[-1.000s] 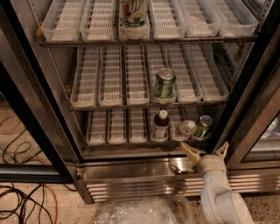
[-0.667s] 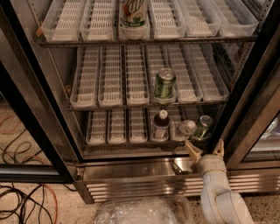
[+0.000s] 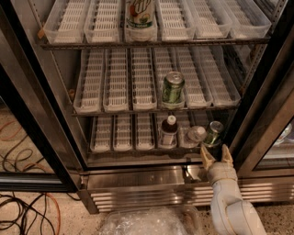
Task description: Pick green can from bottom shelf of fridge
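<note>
The fridge (image 3: pixel 41 137) stands open with three racks of white slotted trays. On the bottom shelf (image 3: pixel 124 133), at its right end, stands the dark green can (image 3: pixel 213 133) with a silver top. A clear plastic bottle (image 3: pixel 196 135) lies just left of it, and a dark bottle with a white cap (image 3: pixel 169 131) stands further left. My gripper (image 3: pixel 216 153) is partly open, fingers pointing up, just below and in front of the green can, at the shelf's front edge. It does not touch the can.
A paler green can (image 3: pixel 173 89) stands on the middle shelf. A green-and-white can (image 3: pixel 139 13) stands on the top shelf. The steel louvred base (image 3: pixel 138 193) is below. Cables (image 3: pixel 23 211) lie on the floor at left. Clear plastic wrap (image 3: pixel 142 222) lies in front. The black door frame (image 3: pixel 271 105) is close at right.
My gripper has partly closed just below the green can on the bottom shelf. The cans and bottles have not moved.
</note>
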Tool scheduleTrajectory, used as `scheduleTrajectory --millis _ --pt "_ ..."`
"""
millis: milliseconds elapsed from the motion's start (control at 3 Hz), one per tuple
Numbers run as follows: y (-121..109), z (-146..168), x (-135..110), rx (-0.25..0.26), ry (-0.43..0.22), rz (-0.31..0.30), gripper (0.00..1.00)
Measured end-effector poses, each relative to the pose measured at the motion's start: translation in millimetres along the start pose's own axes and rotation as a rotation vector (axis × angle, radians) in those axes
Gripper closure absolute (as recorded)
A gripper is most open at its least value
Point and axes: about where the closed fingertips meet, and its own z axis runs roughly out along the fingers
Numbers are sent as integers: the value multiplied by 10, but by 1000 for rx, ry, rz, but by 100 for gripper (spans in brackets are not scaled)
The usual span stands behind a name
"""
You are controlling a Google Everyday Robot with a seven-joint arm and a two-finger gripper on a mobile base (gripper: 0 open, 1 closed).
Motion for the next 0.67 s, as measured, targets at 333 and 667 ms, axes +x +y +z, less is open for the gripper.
scheduleTrajectory --millis 333,667 --pt "0 0 0 0 0 0 29" --pt "5 11 -2 2 0 -3 41"
